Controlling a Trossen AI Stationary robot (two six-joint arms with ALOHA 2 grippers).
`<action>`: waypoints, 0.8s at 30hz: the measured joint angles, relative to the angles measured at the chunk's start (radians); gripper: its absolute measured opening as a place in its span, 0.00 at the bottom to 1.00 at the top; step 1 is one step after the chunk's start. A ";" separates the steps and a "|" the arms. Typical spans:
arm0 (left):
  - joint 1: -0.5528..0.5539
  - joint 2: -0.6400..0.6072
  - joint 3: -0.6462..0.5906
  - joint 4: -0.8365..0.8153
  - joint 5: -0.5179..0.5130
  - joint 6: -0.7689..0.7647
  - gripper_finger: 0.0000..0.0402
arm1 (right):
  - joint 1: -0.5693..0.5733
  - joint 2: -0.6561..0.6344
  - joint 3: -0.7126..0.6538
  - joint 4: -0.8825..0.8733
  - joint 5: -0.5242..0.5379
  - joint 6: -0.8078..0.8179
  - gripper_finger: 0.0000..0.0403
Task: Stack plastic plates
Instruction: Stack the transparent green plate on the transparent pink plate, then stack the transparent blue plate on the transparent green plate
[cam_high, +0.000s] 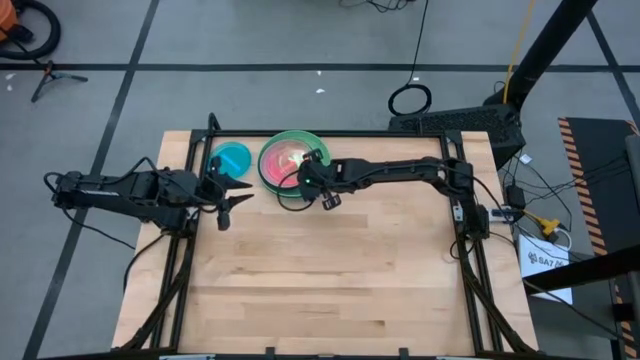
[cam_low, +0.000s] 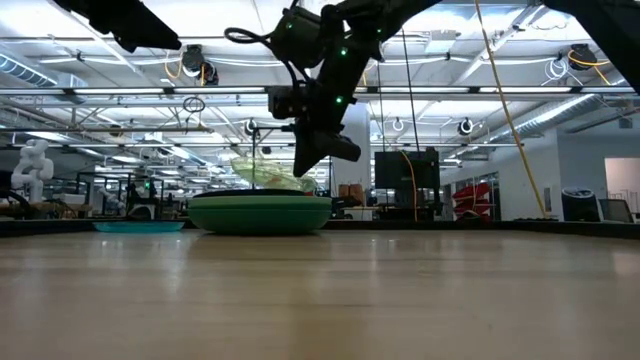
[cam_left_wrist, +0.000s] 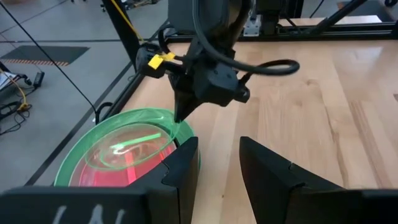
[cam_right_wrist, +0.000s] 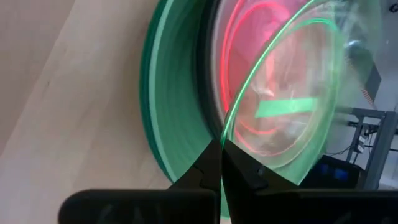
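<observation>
The table is pale, straight-grained wood boards in a black metal frame; its near part is bare.

The right gripper hangs over the near right edge of the stack, the arm reaching in from the right rail. Its fingers are pressed together on the thin rim of the yellow-green plate. That plate is small, round, shallow and translucent, with a bright green edge line. In the low view it is tilted, the gripped side raised and the other side down on the stack. The right wrist view shows the dark finger tips meeting in a point at that rim.

Under it lies a translucent pink plate, also small and round. Both sit inside a large mint green plate, opaque, with a smooth stepped rim. A dark band between the pink and the green suggests further plates, but their number cannot be told. The stack rests flat on the table near its far edge, left of centre.

The left gripper is just left of the stack, above the table. Its two tapering dark fingers stand apart with nothing between them.

Beyond it, a small translucent blue plate lies flat by itself, near the stack but clear of it, at the far left corner.
</observation>
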 joint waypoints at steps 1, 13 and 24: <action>0.000 0.000 0.000 0.000 0.000 0.000 0.31 | 0.000 -0.001 0.000 0.006 0.000 -0.003 0.00; 0.000 0.000 0.000 0.000 0.000 0.000 0.31 | -0.003 -0.002 0.000 0.066 0.002 0.008 0.10; 0.000 0.000 0.000 -0.001 0.000 -0.013 0.31 | -0.003 -0.007 0.000 0.159 0.050 0.046 0.23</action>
